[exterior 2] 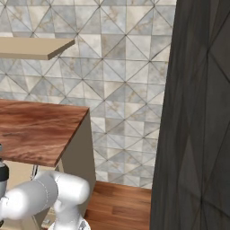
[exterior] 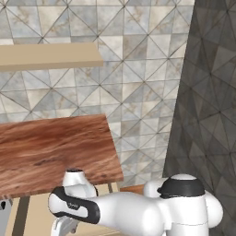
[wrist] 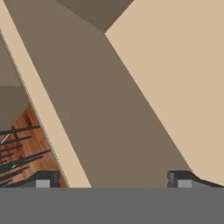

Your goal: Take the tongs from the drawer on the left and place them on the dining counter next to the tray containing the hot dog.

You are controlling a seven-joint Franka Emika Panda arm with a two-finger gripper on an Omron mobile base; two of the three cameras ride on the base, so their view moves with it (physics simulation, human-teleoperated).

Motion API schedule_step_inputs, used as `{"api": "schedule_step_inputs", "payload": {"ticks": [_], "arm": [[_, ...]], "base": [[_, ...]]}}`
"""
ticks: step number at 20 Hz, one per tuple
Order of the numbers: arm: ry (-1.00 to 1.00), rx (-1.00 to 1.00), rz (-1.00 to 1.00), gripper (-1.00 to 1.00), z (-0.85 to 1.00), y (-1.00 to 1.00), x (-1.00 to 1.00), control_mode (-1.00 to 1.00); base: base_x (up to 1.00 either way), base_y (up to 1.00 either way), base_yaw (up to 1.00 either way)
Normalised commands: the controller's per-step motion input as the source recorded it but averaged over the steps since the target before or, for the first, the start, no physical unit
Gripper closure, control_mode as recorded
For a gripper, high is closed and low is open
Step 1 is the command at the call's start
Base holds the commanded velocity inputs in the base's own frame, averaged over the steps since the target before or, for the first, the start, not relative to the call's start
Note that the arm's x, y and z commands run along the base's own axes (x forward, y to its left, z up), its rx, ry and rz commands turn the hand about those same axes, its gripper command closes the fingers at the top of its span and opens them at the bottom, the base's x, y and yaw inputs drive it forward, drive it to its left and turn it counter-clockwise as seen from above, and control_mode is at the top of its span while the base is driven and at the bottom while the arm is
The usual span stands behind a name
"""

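Room: a simulated kitchen corner. The back wall point(exterior: 138, 83) is tiled in grey-beige triangles; a dark textured panel point(exterior 2: 197, 112) stands at the right of both base views. One beige shelf point(exterior: 50, 56) juts from the wall high up. One reddish-brown wood-grain counter point(exterior: 50, 152) ends in a free corner near the arm, resting on beige cabinetry. It is bare in both base views. The brown plank floor point(exterior 2: 117, 204) shows past the counter's end panel.

Count: one shelf, one counter, one arm point(exterior: 138, 214). No tongs, tray or hot dog can be made out in any view, so the tongs' place cannot be told.

Arm pose: it is folded low, with the white elbow and dark joint band in the bottom of the left base view. The forearm reaches left and down below the counter's edge. In the right base view the white links sit at the bottom left beside the counter's end panel.

The hand view looks along the gripper point(wrist: 114, 181) at plain beige and shaded brown panels meeting at angles, probably the inside of the drawer point(wrist: 175, 87), though that cannot be confirmed. A strip of plank floor with dark thin lines shows at the lower left. The two dark fingertips point(wrist: 43, 180) sit far apart at the bottom corners, so the claw is wide with nothing between them.
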Motion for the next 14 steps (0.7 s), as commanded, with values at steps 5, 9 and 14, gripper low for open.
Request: {"api": "schedule_step_inputs", "payload": {"ticks": [5,9,14], "arm": [[0.04,0.0,0.03,-1.0,-0.04,0.22,-0.56,-1.0],[0.04,0.0,0.03,-1.0,0.0,0.2,-0.52,-1.0],[0.03,0.0,0.02,-1.0,0.0,0.18,-0.5,-1.0]], "base": [[0.0,0.0,0.0],[0.0,0.0,0.0],[0.0,0.0,0.0]]}}
